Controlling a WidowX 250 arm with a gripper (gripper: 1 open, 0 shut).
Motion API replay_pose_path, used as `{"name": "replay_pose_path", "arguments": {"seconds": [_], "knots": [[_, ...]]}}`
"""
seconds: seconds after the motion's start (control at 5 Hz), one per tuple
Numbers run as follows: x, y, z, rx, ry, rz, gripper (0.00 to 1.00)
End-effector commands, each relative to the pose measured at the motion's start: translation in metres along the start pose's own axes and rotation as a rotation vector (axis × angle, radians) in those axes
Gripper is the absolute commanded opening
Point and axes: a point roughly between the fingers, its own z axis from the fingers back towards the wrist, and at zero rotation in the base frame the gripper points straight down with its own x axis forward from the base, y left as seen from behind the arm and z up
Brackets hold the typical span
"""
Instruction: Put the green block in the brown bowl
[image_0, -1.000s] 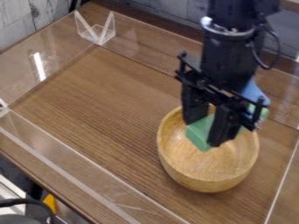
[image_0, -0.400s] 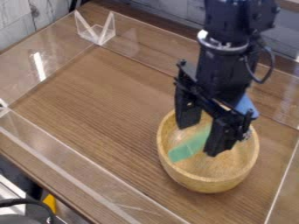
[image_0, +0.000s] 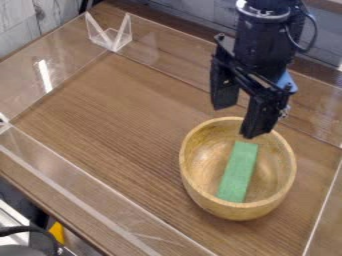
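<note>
Item: green block (image_0: 239, 171), a flat bright-green bar, now lying loose inside the brown bowl (image_0: 201, 185) at lower right of the frame, its long axis running from the bowl's far inner wall down toward the near side of the floor, slightly slanted. A second ago the same block lay roughly level between the jaws, held just above the bowl; shortly after, it was tilted lower within the bowl, the jaws open wide around it. Item: brown bowl, round light wood with visible grain and thick rim, in the same place on the wooden tabletop (image_0: 120, 110) as in both earlier frames. Item: gripper (image_0: 243, 104), black, pointing downward, now raised clear of the bowl and shifted toward the upper right of the frame; its jaws stand wide apart and carry nothing, with one finger (image_0: 259, 112) hanging over the bowl's far rim and not touching the block. Earlier its fingers reached down into the bowl. Item: clear acrylic walls (image_0: 54, 75) around the tabletop, with a small transparent bracket (image_0: 108, 33) at upper left, both unchanged.
</note>
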Motion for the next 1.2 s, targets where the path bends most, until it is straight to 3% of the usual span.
{"name": "replay_pose_path", "arguments": {"seconds": [0.0, 0.4, 0.8, 1.0], "knots": [[0.012, 0.001, 0.005, 0.032, -0.066, -0.044, 1.00], [0.020, 0.002, 0.002, 0.051, -0.087, -0.107, 1.00], [0.006, 0.012, 0.004, 0.080, -0.114, -0.231, 1.00], [0.015, 0.023, 0.002, 0.087, -0.121, -0.186, 1.00]]}}
